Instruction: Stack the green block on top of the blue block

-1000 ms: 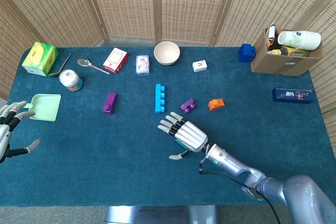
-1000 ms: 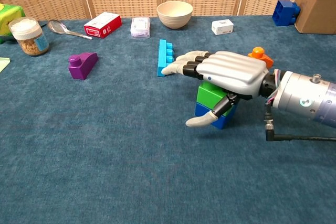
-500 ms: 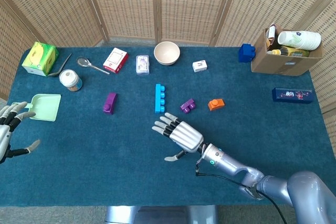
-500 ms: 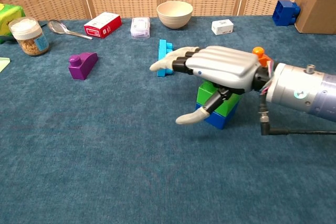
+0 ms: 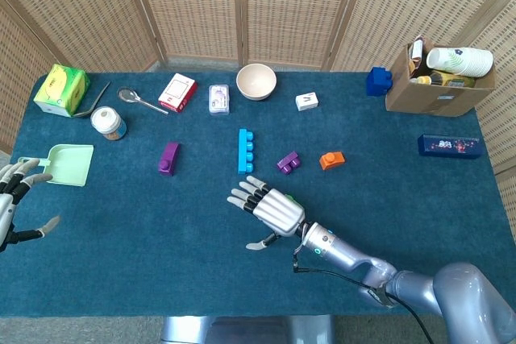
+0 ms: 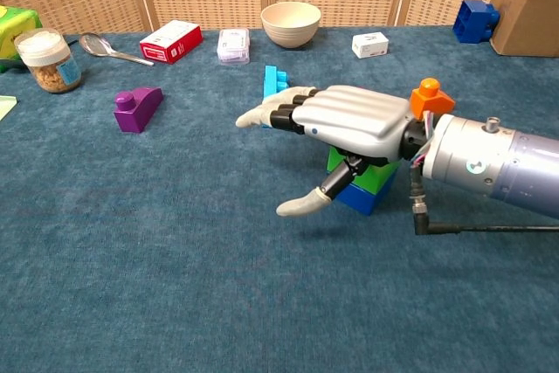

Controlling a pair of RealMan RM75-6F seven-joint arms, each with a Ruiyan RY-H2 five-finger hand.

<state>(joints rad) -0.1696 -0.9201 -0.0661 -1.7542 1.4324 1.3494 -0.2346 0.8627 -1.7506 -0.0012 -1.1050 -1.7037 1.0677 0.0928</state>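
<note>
Teal felt table (image 5: 121, 263), wicker screens (image 5: 266, 6)

No legible text, label or number on any box, jar or cup.

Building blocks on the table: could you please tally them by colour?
Purple blocks: 2
Blue blocks: 2
Light blue brick: 1
Green block: 1
Orange block: 1
Total: 7
</note>
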